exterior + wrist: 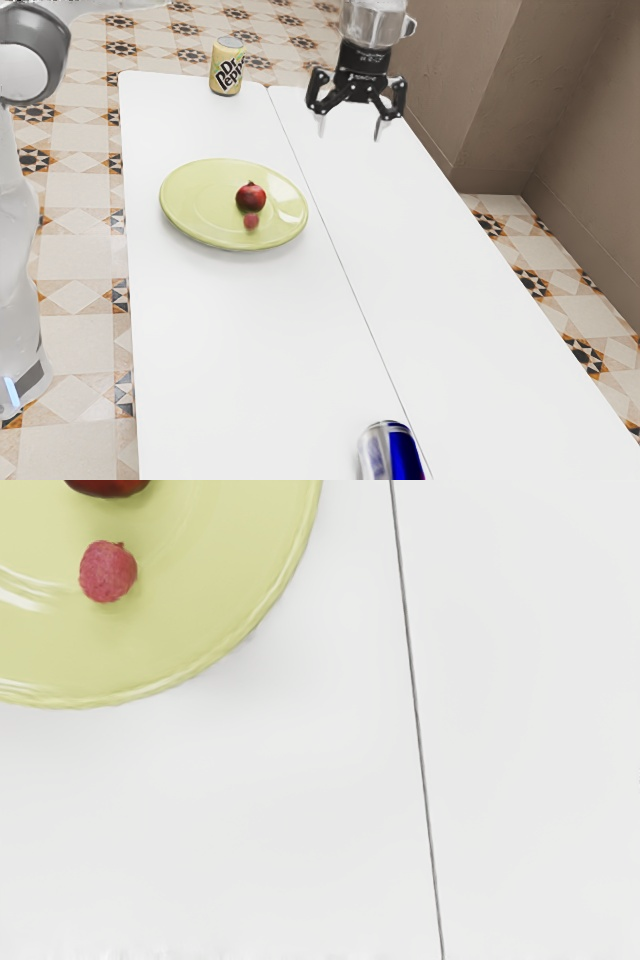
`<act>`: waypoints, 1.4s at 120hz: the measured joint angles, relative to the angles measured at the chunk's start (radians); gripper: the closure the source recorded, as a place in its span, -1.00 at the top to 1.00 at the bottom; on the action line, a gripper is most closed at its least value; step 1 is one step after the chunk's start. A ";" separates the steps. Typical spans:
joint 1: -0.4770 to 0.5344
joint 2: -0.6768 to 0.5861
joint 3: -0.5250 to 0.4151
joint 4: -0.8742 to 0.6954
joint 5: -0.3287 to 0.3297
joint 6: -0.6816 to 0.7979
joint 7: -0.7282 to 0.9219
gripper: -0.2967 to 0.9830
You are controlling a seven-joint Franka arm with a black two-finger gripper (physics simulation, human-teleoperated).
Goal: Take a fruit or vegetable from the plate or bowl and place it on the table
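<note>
Above the far part of the white table, my gripper (350,128) hangs open in the exterior view, its fingers apart with nothing between them. The yellow-green plate (190,210) lies to the exterior view's left of it and nearer the camera. On the plate sits a dark red round fruit (251,198), with a small raspberry-like fruit (251,221) close beside it. In the wrist view the plate (230,570) is partly visible, bearing the raspberry (108,572) and the cut-off edge of the dark red fruit (108,486).
A Dr Pepper can (227,68) stands at the table's far edge, beyond the plate. A blue and silver can (390,455) is at the exterior view's bottom edge. The white table (240,340) has a thin seam along it, and a wall rises at the exterior view's right.
</note>
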 joint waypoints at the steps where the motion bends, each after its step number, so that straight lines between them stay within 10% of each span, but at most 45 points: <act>1: -0.002 0.003 0.001 0.000 -0.007 0.002 -0.010 0.54; 37: -0.013 0.048 -0.001 0.045 -0.090 0.055 -0.246 0.52; 62: -0.027 0.055 0.050 0.020 -0.034 0.065 0.006 0.53; 93: 0.022 -0.256 0.285 -0.473 0.033 0.207 0.278 0.54; 168: 0.185 -0.316 0.304 -0.709 0.034 0.369 0.661 0.54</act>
